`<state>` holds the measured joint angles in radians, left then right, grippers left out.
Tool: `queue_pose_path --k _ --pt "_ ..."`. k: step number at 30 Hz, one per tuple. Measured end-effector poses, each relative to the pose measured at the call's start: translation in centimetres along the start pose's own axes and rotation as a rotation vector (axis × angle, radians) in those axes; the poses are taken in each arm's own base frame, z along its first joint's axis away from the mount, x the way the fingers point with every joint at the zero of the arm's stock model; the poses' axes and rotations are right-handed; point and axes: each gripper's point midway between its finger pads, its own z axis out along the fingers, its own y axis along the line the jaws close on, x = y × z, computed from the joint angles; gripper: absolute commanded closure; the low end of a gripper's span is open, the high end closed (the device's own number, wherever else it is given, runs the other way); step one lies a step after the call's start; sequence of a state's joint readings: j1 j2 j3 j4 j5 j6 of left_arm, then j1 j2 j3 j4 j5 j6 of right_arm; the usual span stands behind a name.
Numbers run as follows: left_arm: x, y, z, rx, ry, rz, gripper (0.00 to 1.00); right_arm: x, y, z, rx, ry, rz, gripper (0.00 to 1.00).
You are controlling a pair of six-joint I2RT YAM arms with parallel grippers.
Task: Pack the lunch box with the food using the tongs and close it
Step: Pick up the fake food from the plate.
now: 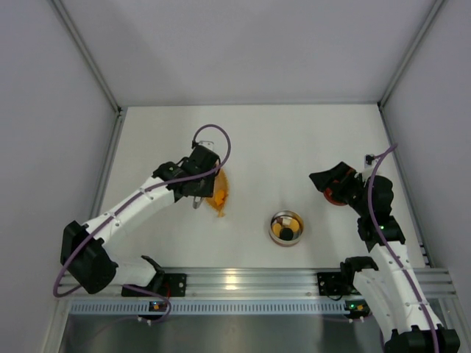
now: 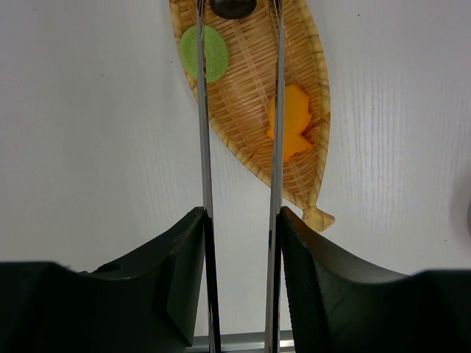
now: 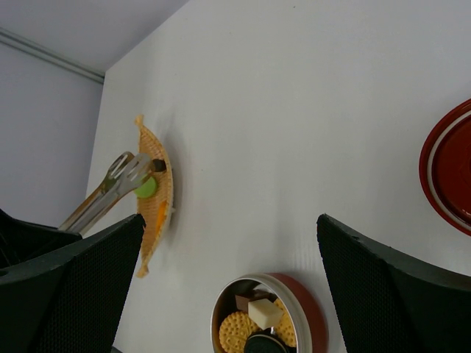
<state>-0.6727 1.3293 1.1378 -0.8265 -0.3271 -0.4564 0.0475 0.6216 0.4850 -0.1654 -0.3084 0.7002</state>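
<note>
My left gripper [image 2: 241,213] is shut on the tongs [image 2: 204,147]; their two slim arms run forward between my fingers, over a woven fish-shaped tray [image 2: 246,95]. A dark food piece [image 2: 232,6] sits between the tong tips. A green disc [image 2: 206,53] and an orange piece [image 2: 291,121] lie on the tray. The lunch box [image 1: 285,227] stands open right of the tray, with biscuits and a pale cube [image 3: 263,312] inside. My right gripper [image 3: 229,217] is wide open and holds nothing. It hovers over the red lid [image 3: 449,169], which lies on the table.
The woven tray [image 1: 218,193] lies mid-left on the white table [image 1: 294,140], under my left gripper [image 1: 197,176]. My right gripper [image 1: 325,180] partly covers the lid [image 1: 335,197]. Grey walls stand on three sides, and an aluminium rail [image 1: 243,279] runs along the near edge.
</note>
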Motion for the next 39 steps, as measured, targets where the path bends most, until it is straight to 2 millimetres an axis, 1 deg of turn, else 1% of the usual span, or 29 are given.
queue_pose_path --k 5,10,20,33,39 --pt "-0.3 -0.1 0.4 0.006 -0.003 0.005 0.52 0.0 0.0 0.0 0.0 -0.001 -0.001 0.01" --pt "0.0 0.0 1.0 -0.001 0.017 0.005 0.52 0.0 0.0 0.0 0.0 -0.001 -0.001 0.01" --pt "0.2 -0.1 1.7 -0.004 0.03 0.013 0.52 0.0 0.0 0.0 0.0 -0.001 -0.001 0.01" --pt "0.6 0.4 2.7 -0.009 0.041 0.006 0.52 0.0 0.0 0.0 0.0 -0.001 -0.001 0.01" --pt "0.9 0.3 3.0 -0.003 0.057 0.008 0.57 0.0 0.0 0.0 0.0 -0.001 -0.001 0.0"
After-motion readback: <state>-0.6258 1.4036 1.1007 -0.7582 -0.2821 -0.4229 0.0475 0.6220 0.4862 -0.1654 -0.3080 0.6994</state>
